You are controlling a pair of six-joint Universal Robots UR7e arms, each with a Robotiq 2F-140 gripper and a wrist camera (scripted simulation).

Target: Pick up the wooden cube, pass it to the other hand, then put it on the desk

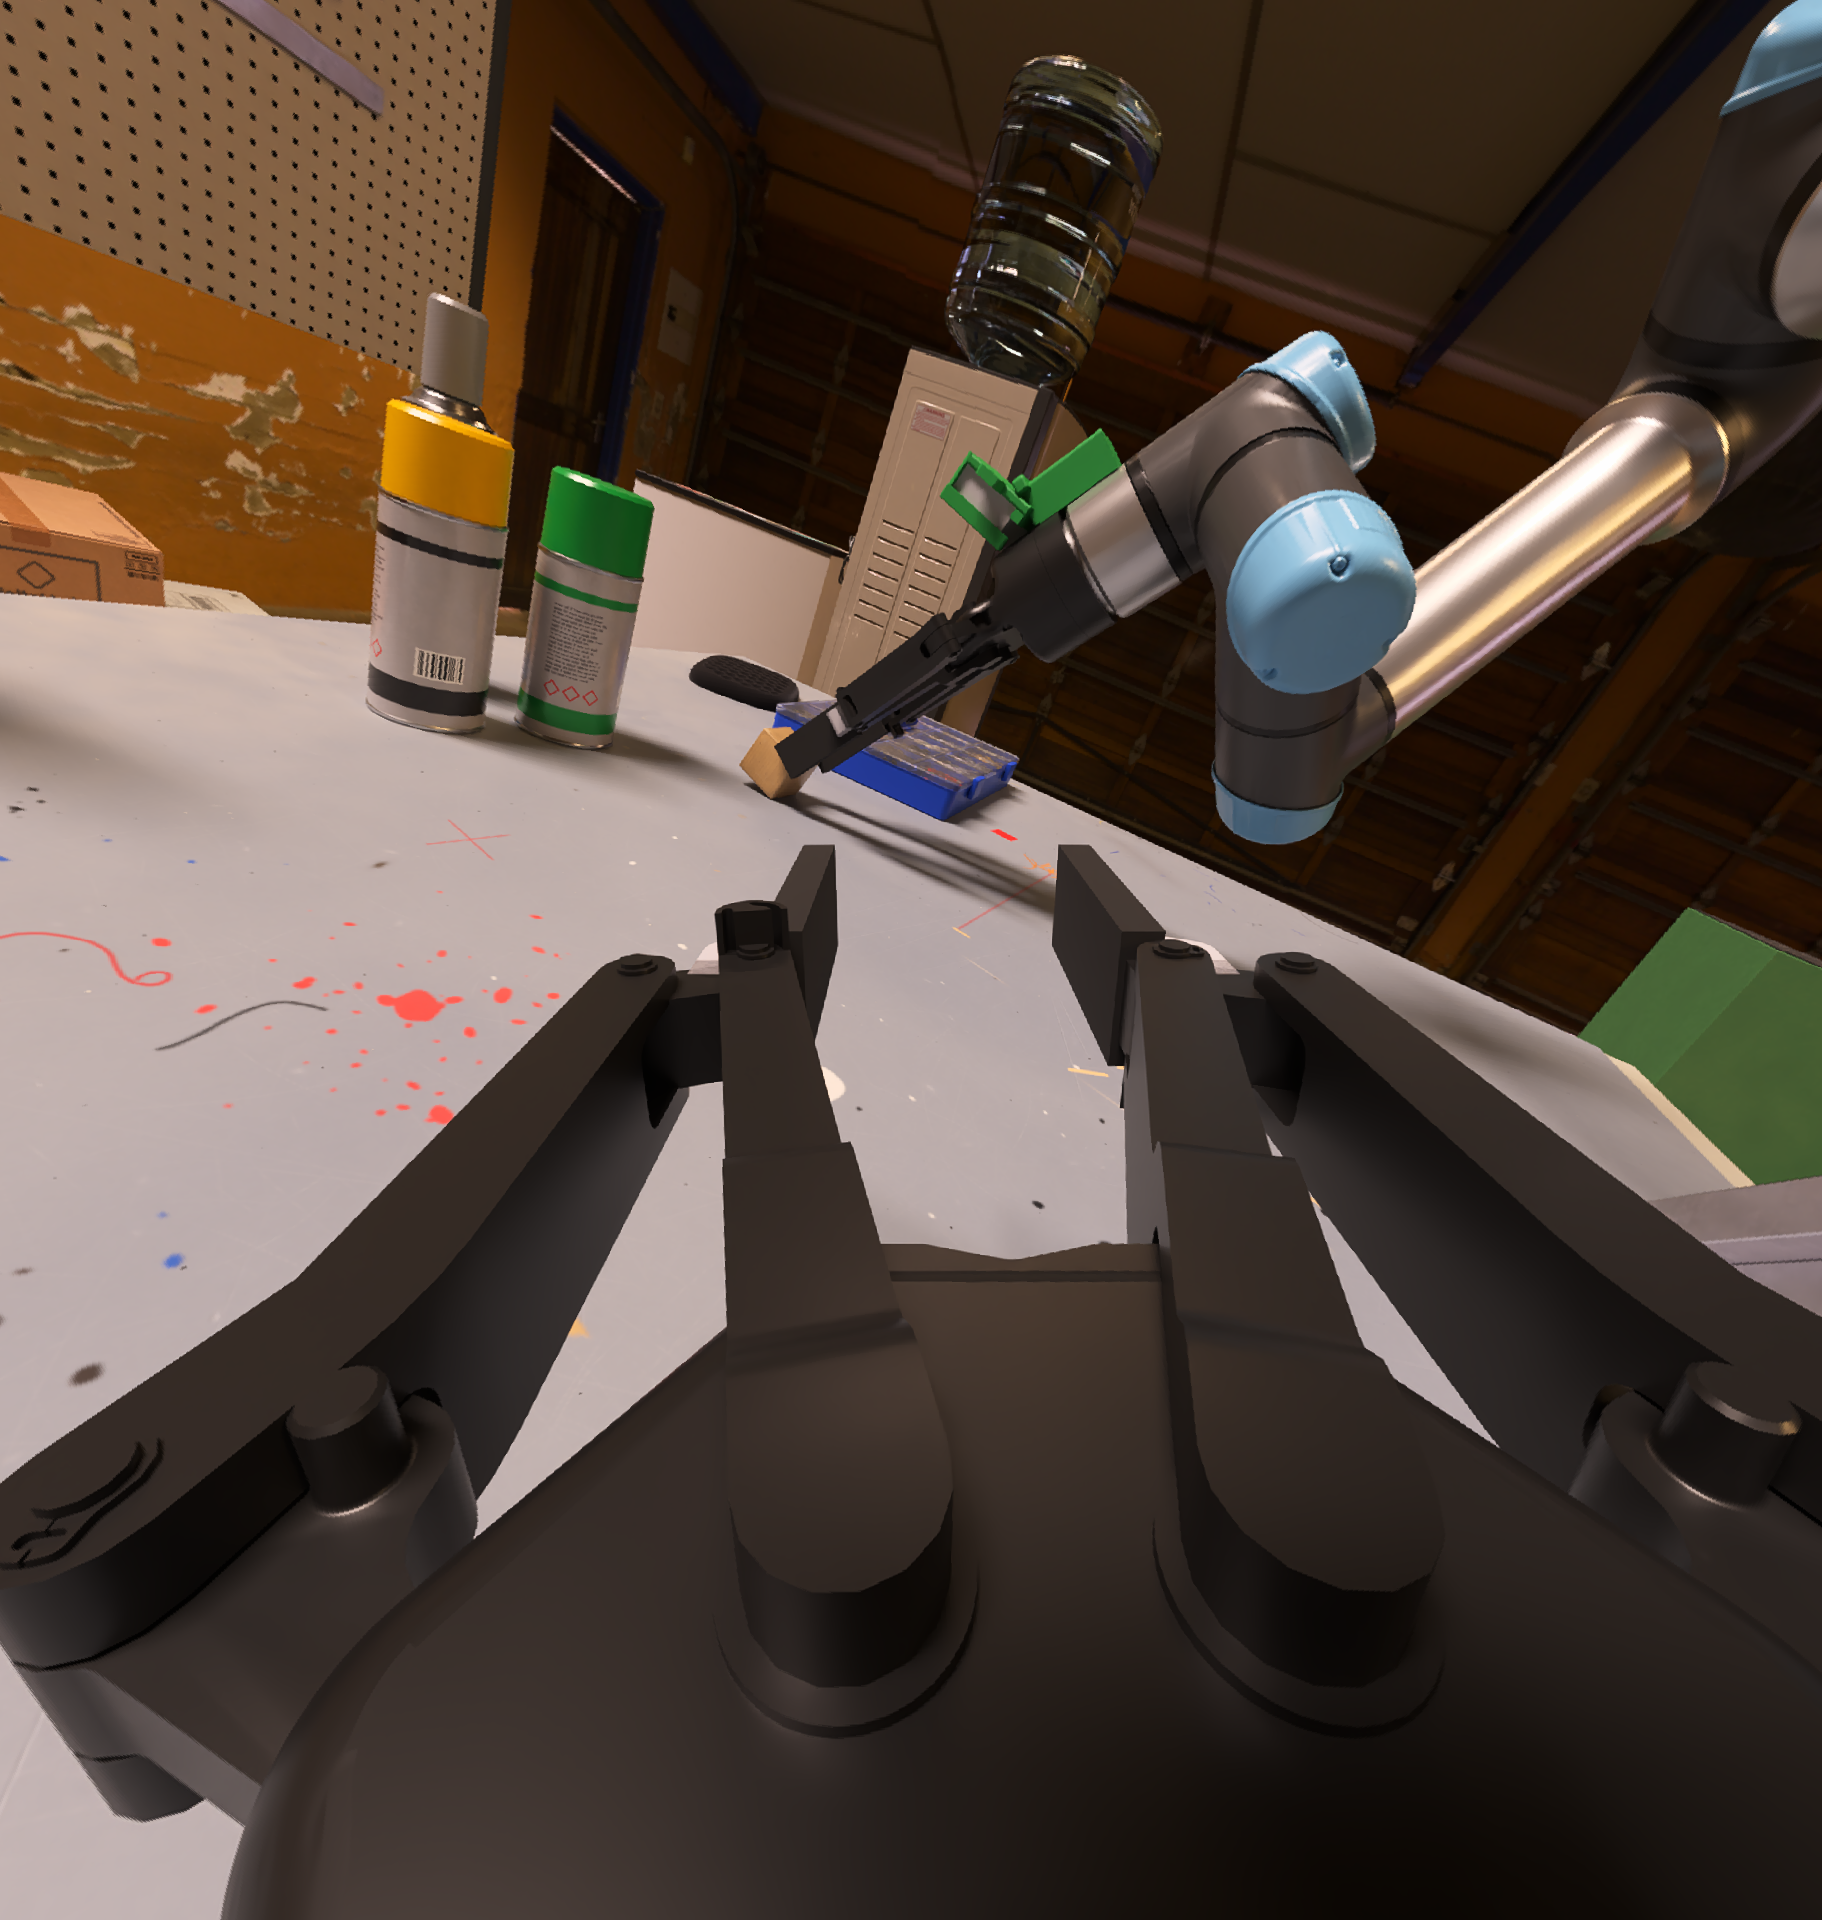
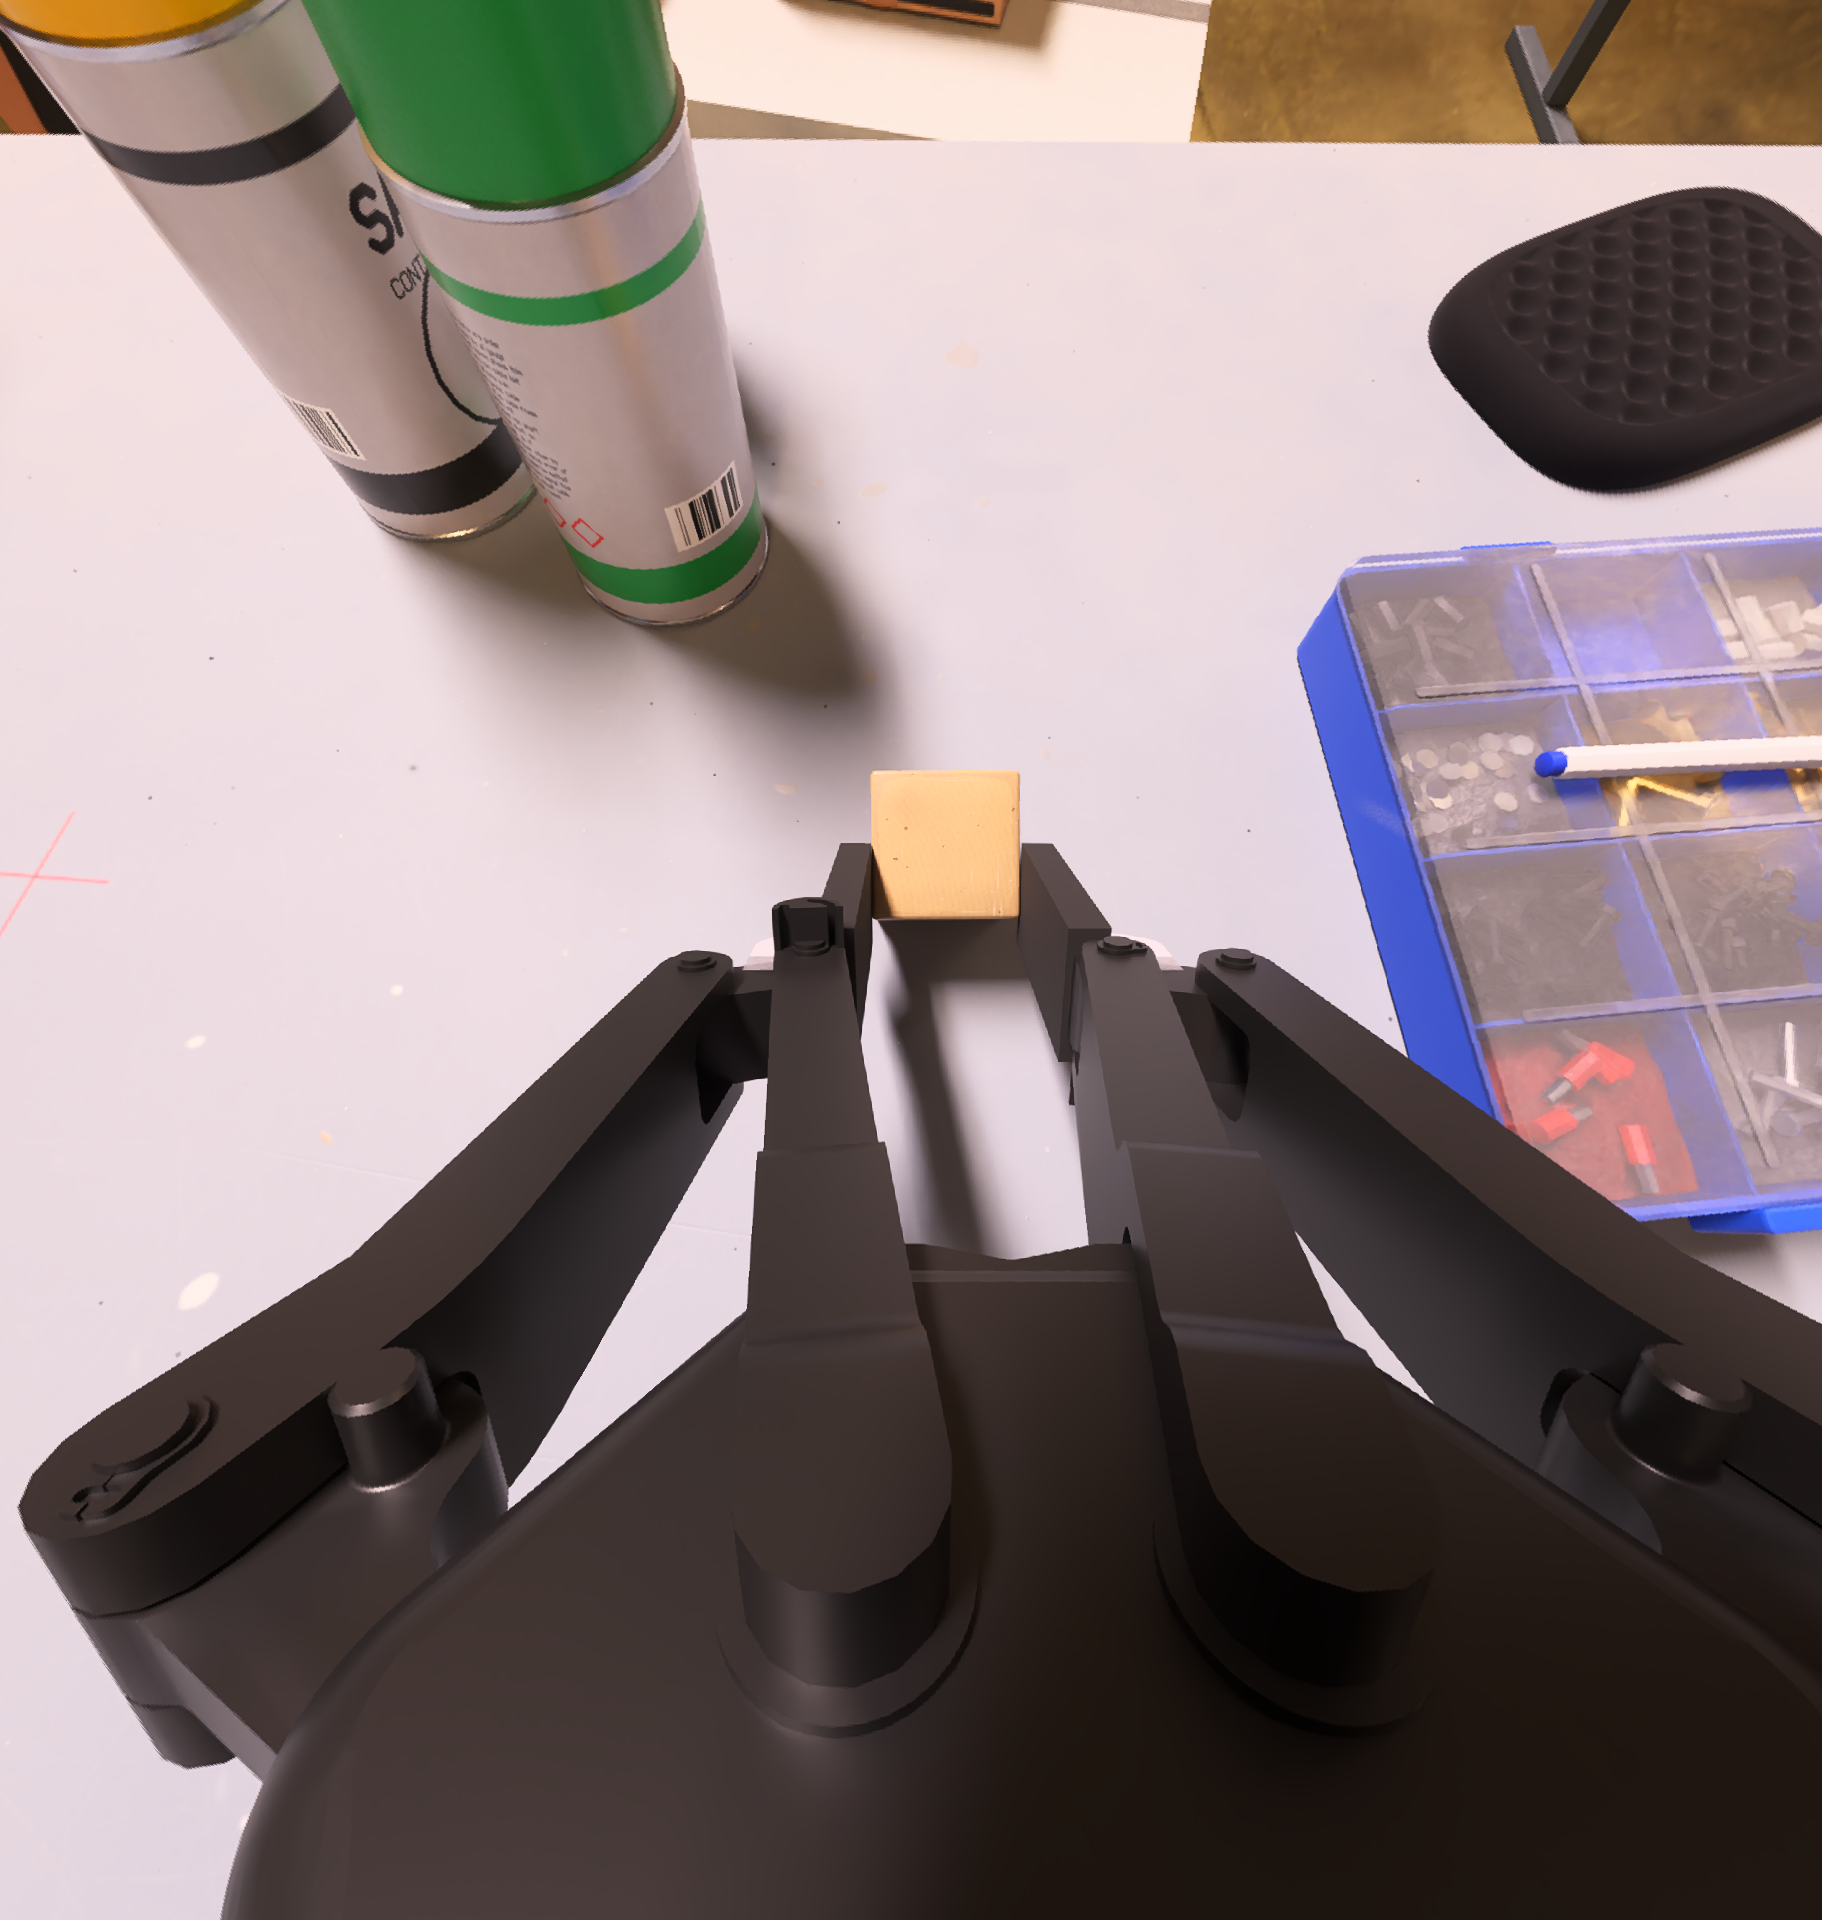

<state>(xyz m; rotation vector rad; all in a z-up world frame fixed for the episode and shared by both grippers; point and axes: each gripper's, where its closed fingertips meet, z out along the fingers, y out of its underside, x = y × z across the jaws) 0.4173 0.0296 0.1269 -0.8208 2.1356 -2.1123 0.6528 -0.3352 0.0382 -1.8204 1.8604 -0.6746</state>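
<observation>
The wooden cube (image 2: 943, 847) is a small pale block held between the fingertips of my right gripper (image 2: 945, 894), whose pads press on its left and right faces. In the left wrist view the cube (image 1: 770, 764) hangs tilted in the right gripper (image 1: 819, 740), low over the grey desk (image 1: 263, 790); I cannot tell whether its lower corner touches the desk. My left gripper (image 1: 945, 904) is open and empty, low over the desk, well short of the cube and pointing towards it.
Two spray cans, yellow-capped (image 1: 439, 520) and green-capped (image 1: 585, 613), stand left of the cube. A blue compartment box (image 2: 1613, 883) with a white pen (image 2: 1707, 756) lies to the right, with a black pad (image 2: 1665, 332) behind it. A cardboard box (image 1: 45, 540) sits far left.
</observation>
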